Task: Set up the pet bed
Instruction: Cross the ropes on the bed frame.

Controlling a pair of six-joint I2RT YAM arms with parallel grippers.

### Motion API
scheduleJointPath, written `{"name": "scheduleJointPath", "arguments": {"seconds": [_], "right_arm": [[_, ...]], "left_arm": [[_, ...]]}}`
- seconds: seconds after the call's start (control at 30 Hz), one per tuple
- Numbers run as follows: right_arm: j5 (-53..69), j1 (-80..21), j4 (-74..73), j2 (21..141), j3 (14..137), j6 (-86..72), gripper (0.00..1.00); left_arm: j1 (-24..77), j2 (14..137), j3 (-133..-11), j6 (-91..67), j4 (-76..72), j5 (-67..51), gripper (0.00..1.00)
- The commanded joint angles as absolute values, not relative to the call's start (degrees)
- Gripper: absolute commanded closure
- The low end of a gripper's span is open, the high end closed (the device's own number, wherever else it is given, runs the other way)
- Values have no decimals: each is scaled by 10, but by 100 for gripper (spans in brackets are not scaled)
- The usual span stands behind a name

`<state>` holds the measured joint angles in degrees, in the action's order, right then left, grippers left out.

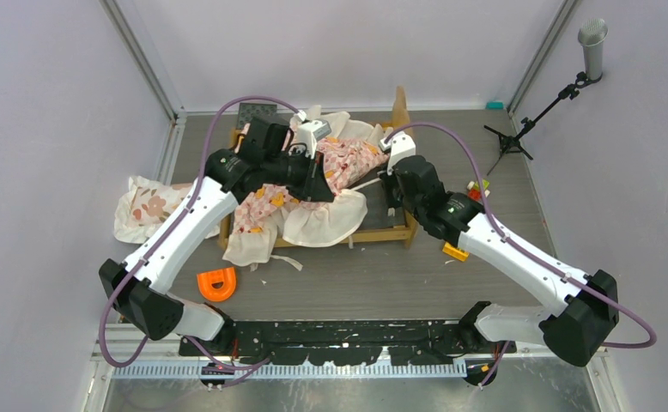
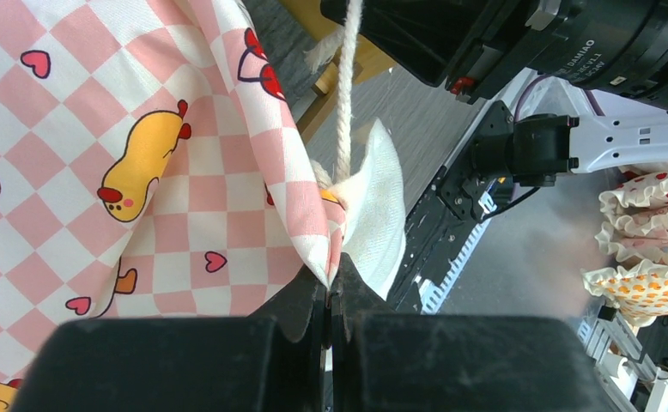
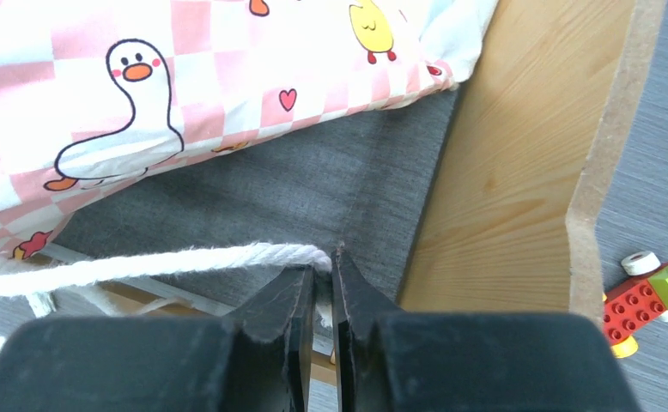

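The pet bed [image 1: 386,230] stands mid-table, its wavy headboard at the far right. The pink-checkered sheet [image 1: 348,159] lies bunched over it. My left gripper [image 1: 320,190] is shut on a corner of that sheet [image 2: 227,172], pinched at the fingertips [image 2: 330,283]. A white rope [image 2: 343,94] runs from that corner toward the right arm. My right gripper [image 1: 387,178] is shut on the rope's end [image 3: 185,262], just above the dark grey mattress [image 3: 313,193] and next to the wooden frame side [image 3: 511,163].
The floral pillow [image 1: 146,206] lies at the left. An orange U-shaped piece [image 1: 216,283] sits near the front left, a yellow piece [image 1: 455,251] by the right arm. Toy bricks [image 3: 648,292] lie right of the bed. A microphone stand [image 1: 562,86] is at the far right.
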<state>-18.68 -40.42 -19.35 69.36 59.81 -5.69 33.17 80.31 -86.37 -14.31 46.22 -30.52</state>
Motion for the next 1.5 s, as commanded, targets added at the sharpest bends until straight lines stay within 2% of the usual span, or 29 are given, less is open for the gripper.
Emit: {"name": "scheduleJointPath", "arguments": {"seconds": [0.0,0.83,1.47], "right_arm": [[-150,-404,-183,680,609,-65,83],[-88,-404,-142,678,538,-119,83],[-112,-404,-137,702,520,-124,83]], "left_arm": [[329,787,-880,-140,465,-334,100],[329,816,-875,-136,457,-334,100],[329,825,-865,-140,455,-323,100]]}}
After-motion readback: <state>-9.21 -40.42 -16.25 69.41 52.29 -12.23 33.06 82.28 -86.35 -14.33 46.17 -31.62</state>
